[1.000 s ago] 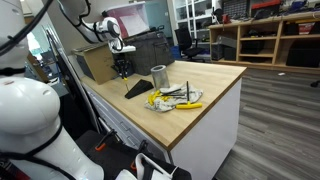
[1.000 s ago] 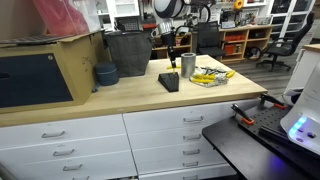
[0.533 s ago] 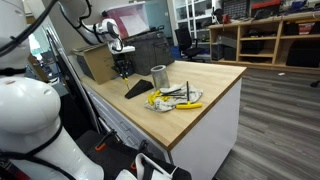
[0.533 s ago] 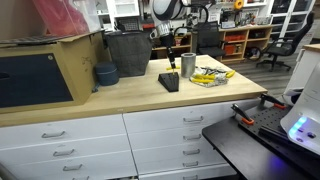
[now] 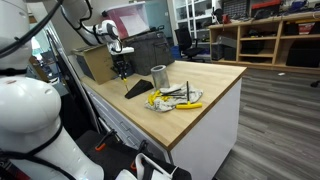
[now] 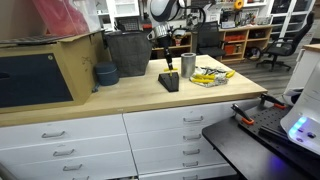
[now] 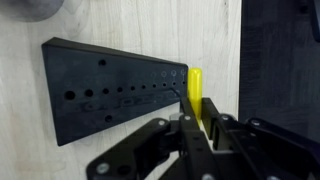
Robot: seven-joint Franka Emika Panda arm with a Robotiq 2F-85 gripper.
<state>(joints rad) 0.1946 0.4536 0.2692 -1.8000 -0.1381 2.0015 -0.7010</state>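
My gripper (image 7: 197,118) is shut on a yellow-handled tool (image 7: 196,84) whose thin metal shaft points down at the black holder block (image 7: 95,88). The block is wedge-shaped, has rows of small holes, and lies on the wooden worktop. The shaft's tip hovers at the row of holes near the block's right end; whether it touches is unclear. In both exterior views the gripper (image 5: 122,66) (image 6: 168,56) hangs just above the block (image 5: 139,90) (image 6: 169,82).
A metal cup (image 6: 189,65) (image 5: 159,75) stands beside the block, with a pile of yellow-handled tools (image 6: 210,76) (image 5: 175,97) next to it. A dark bowl (image 6: 105,74), a black bin (image 6: 128,53) and a cardboard box (image 6: 45,65) sit further along the worktop (image 6: 120,100).
The arm has edged slightly sideways above the block. The grip on the yellow-handled tool is unchanged.
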